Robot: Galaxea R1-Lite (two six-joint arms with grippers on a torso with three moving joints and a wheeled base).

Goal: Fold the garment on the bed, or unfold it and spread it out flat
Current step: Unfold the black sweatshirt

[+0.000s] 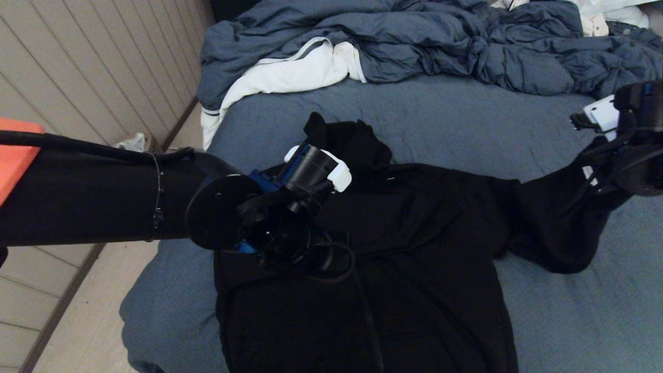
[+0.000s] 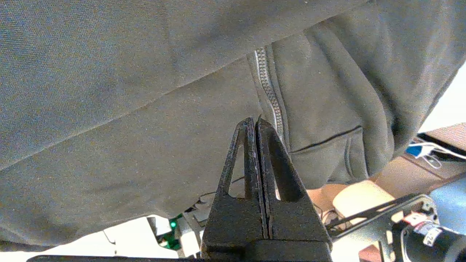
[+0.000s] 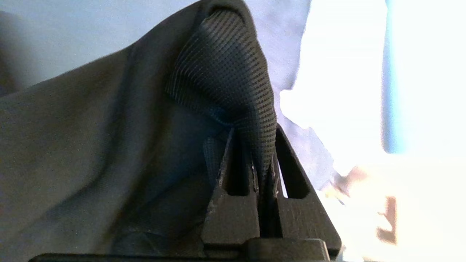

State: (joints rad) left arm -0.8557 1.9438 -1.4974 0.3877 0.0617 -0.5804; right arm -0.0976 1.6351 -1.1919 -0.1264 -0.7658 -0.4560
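Observation:
The black hooded garment (image 1: 414, 248) lies front up across the near part of the bed (image 1: 440, 119), with its hood bunched towards the far side. Its right sleeve (image 1: 559, 217) is stretched out and lifted at the right edge, where my right gripper (image 1: 619, 155) holds it. The right wrist view shows that gripper (image 3: 255, 134) shut on the ribbed cuff (image 3: 225, 65). My left arm (image 1: 279, 217) hovers over the garment's left shoulder. The left gripper (image 2: 255, 122) is shut with nothing between its fingers, just above the fabric beside the zipper (image 2: 269, 94).
A rumpled blue-grey duvet (image 1: 414, 41) is piled along the far side of the bed, with a white cloth with a grey stripe (image 1: 290, 72) under its left end. The bed's left edge drops to a pale floor (image 1: 93, 321) beside a panelled wall (image 1: 93, 67).

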